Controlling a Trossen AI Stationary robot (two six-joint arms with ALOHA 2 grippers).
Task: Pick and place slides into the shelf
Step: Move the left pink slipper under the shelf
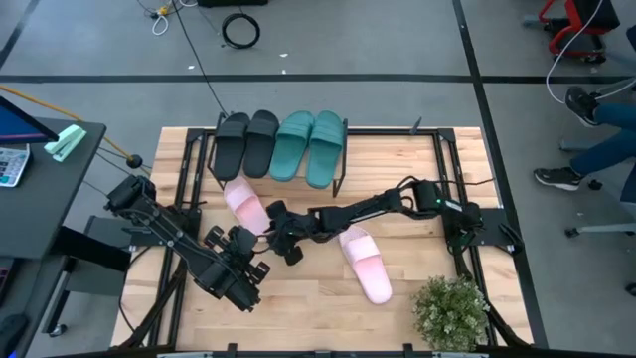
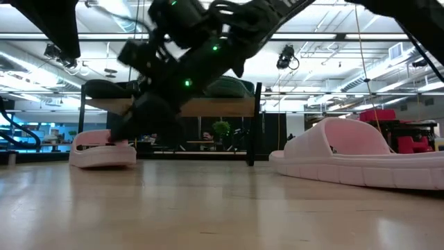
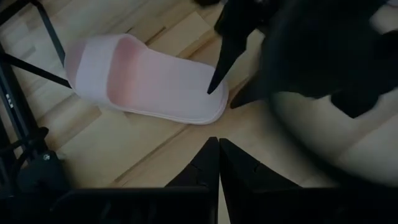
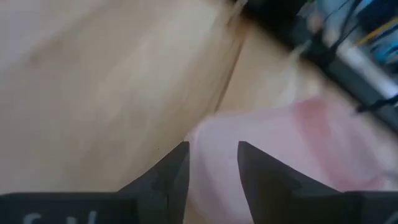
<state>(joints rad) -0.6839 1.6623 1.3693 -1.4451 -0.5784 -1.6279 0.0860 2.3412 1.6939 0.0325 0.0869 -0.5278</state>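
The shelf stands at the table's far edge, with two black slides and two teal slides on its plank top. One pink slide lies sole-down on the table just in front of the shelf; it also shows in the left wrist view. The other pink slide lies near the table's middle. My right gripper is open at the first pink slide's near end. My left gripper is shut and hovers just beside it, touching nothing. My right gripper comes slanting down at the pink slide's near end. One fingertip stands over the slide's footbed edge and the other stands outside its end, over the table. I cannot tell whether either finger touches it. The slide lies flat on the table.
A potted plant stands at the near right corner. The black frame rails run along the table's left and right sides. Bare wood lies in front of the two grippers, toward the near edge.
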